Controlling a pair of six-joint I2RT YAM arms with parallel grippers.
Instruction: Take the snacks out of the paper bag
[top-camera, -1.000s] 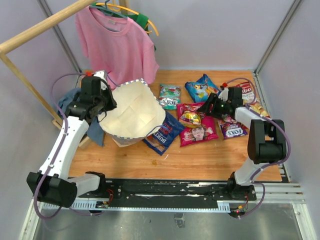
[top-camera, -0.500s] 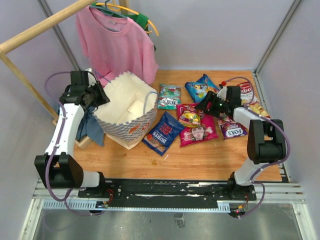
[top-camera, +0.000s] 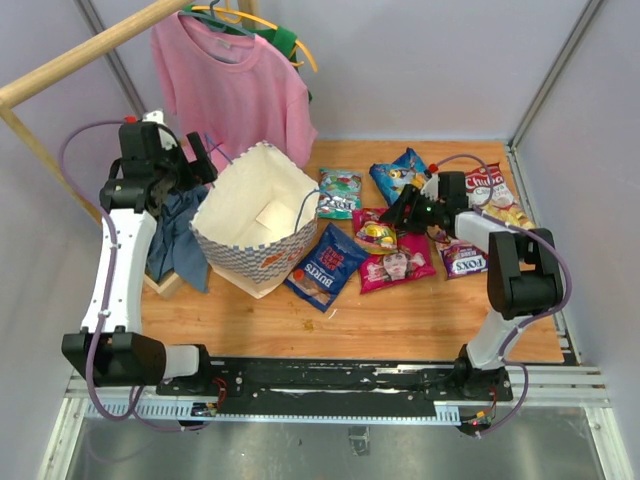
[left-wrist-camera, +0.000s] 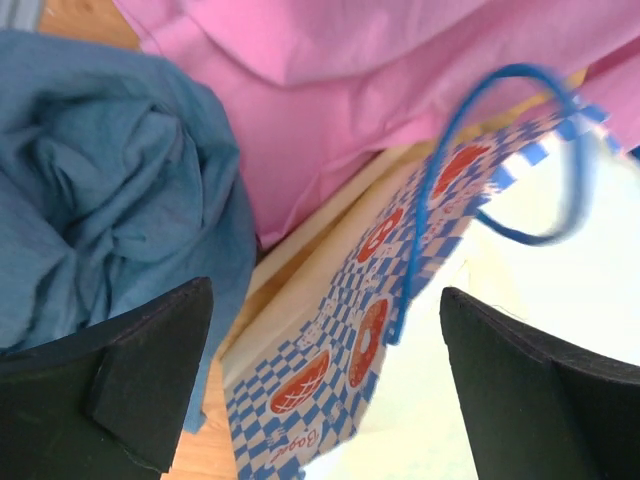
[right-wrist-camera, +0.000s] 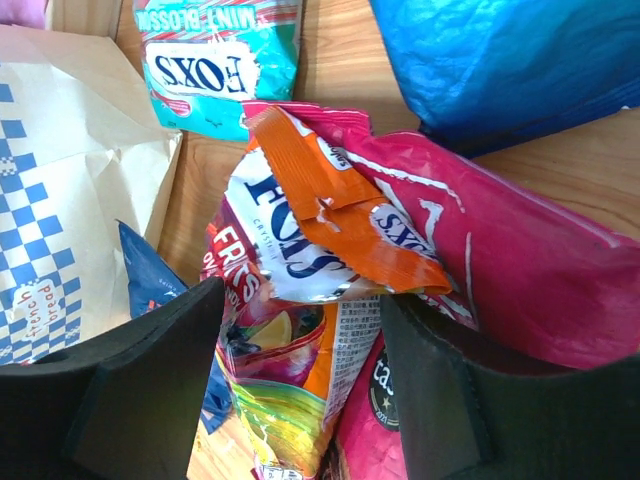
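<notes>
Snacks (top-camera: 398, 264) out, paper bag (top-camera: 250, 262) looks empty
Left gripper (left-wrist-camera: 330, 370) and right gripper (right-wrist-camera: 300, 380) both gape wide, holding nothing.

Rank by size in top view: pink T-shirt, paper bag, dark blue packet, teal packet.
Top, too close to split: pink T-shirt (hangs higher) and paper bag.
Then dark blue packet.
Smallest: teal packet.

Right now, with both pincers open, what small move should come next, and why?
Probably close the right pincer to grip. It is open, the multicoloured foil packet between its fingers lies on the glossy pink-red packet, and the checkered white paper bag shows only pale paper inside, so there seems to be room for the packet.
</notes>
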